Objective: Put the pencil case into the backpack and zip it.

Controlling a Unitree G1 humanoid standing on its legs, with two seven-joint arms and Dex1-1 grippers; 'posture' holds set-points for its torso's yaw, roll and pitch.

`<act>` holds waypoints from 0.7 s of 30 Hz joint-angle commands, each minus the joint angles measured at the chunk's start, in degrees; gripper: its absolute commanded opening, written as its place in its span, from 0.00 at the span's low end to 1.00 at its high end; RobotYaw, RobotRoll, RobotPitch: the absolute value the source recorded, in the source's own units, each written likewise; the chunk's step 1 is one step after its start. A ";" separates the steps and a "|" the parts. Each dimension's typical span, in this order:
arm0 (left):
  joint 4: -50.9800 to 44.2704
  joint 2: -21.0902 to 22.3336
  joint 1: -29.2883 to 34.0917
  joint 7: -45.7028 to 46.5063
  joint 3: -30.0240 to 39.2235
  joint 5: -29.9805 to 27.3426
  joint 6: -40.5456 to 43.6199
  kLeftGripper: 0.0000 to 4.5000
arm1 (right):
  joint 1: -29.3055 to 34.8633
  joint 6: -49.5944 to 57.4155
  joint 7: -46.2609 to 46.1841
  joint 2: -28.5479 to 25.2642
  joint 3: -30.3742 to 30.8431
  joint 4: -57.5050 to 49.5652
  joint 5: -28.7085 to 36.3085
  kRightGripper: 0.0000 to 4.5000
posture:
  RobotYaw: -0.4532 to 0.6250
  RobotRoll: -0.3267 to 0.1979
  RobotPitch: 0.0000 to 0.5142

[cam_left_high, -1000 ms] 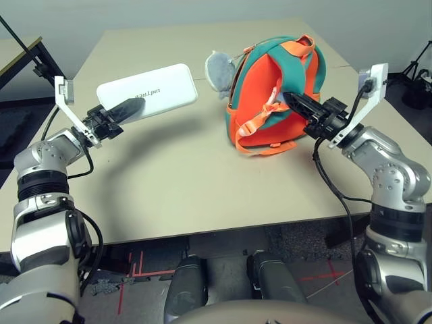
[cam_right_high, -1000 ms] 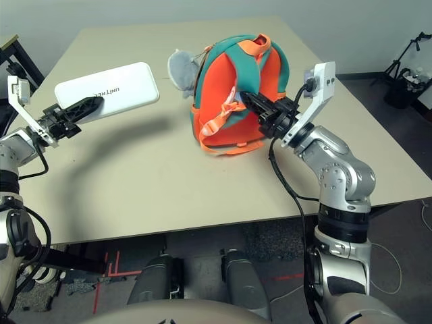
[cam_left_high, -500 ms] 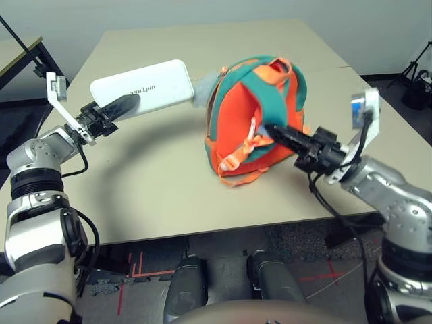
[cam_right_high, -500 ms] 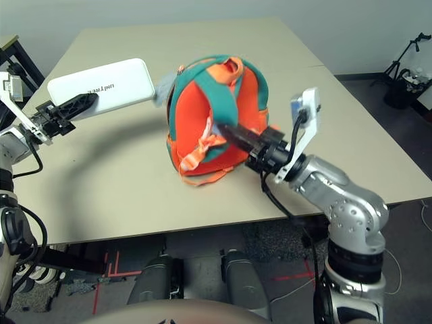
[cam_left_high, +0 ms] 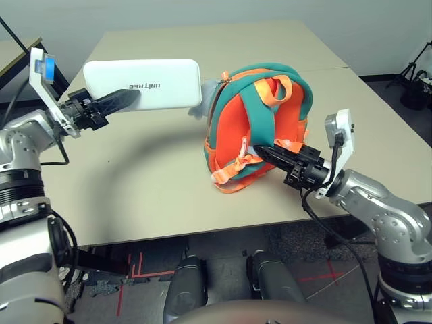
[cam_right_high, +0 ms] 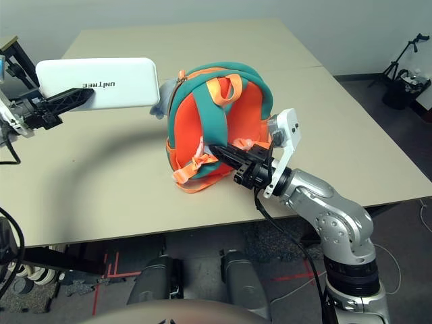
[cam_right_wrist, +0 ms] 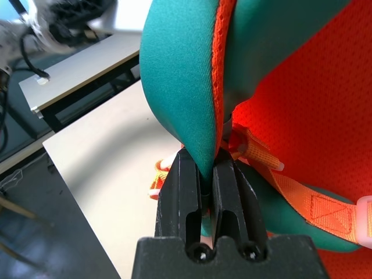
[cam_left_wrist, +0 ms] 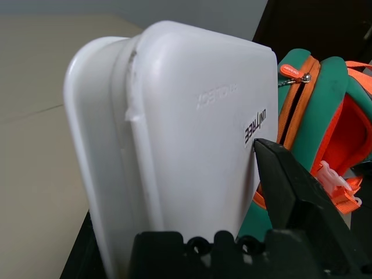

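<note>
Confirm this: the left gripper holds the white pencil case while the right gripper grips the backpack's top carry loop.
Not the carry loop: the right gripper is closed on the teal shoulder strap, as the right wrist view shows.

Plush charm partly hidden behind white case; left forearm cut off by picture edge.

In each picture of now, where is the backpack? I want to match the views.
Left eye view: the backpack, right of centre.
Right eye view: centre, beside the white pencil case.
Left wrist view: at the right edge, partly behind the pencil case.
Right wrist view: large, from the centre to the right edge.
Shared landmark: the teal shoulder strap with orange parts near it.
</note>
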 commanded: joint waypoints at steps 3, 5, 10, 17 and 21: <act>-5.72 1.10 0.49 -0.30 -1.86 -0.39 -0.18 0.70 | 1.02 -1.22 2.41 -1.54 1.02 2.45 -1.85 0.00 | 0.30 0.62 0.12; -6.98 1.08 0.97 -0.53 -2.74 -0.36 -0.14 0.70 | 1.31 -1.53 2.66 -1.80 0.87 2.79 -2.06 0.00 | 0.29 0.62 0.13; -8.72 1.23 2.12 -0.95 -5.33 0.38 -0.90 0.70 | 2.84 -2.19 3.08 -2.10 1.12 2.89 -2.81 0.00 | 0.28 0.62 0.13; -8.61 -0.52 1.00 0.54 -7.89 1.49 -2.60 0.70 | 4.33 -2.80 2.63 -1.94 0.95 2.75 -3.14 0.00 | 0.27 0.62 0.14; -11.03 -1.70 1.47 -0.01 -9.97 1.63 -3.18 0.70 | 4.95 -3.27 2.73 -1.97 0.85 3.12 -3.43 0.00 | 0.27 0.62 0.14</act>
